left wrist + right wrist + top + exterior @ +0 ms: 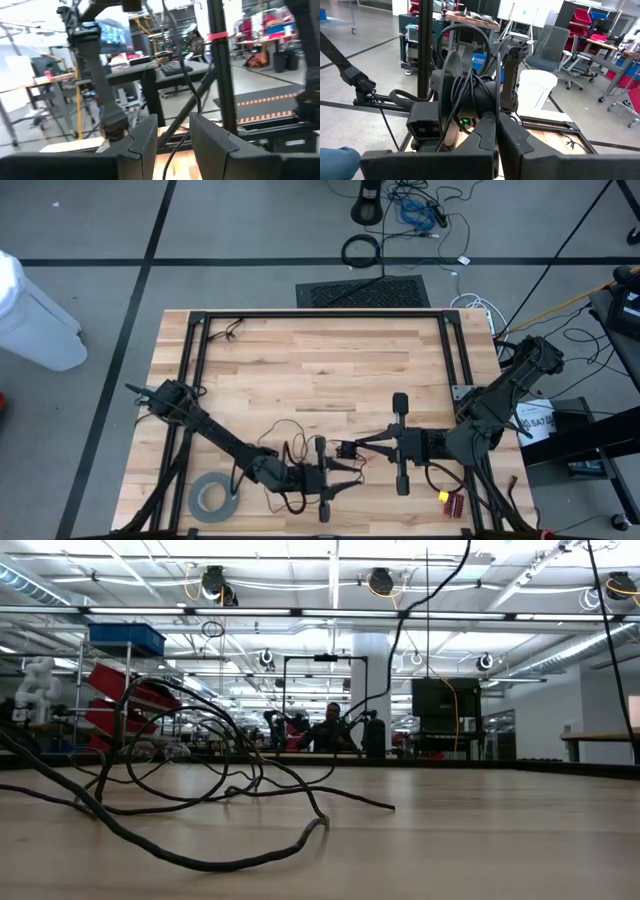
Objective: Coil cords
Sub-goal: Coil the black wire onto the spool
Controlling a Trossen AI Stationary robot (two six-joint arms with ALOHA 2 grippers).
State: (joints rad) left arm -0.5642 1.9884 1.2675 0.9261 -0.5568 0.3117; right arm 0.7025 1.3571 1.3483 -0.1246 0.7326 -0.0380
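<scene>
Meanwhile the clenched right hand (365, 442) pinches the thin cord (283, 430) near its spool (465, 92); the left hand (345, 472), half-closed at the table's (300, 350) six o'clock, is about to grip it too, so opposing pulls could snag the loose tangle.

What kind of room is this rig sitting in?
Most likely a robotics lab or industrial workshop: the low view shows an open hall with ceiling strip lights, shelving with red and blue bins, and a person seated at a far workbench.
</scene>
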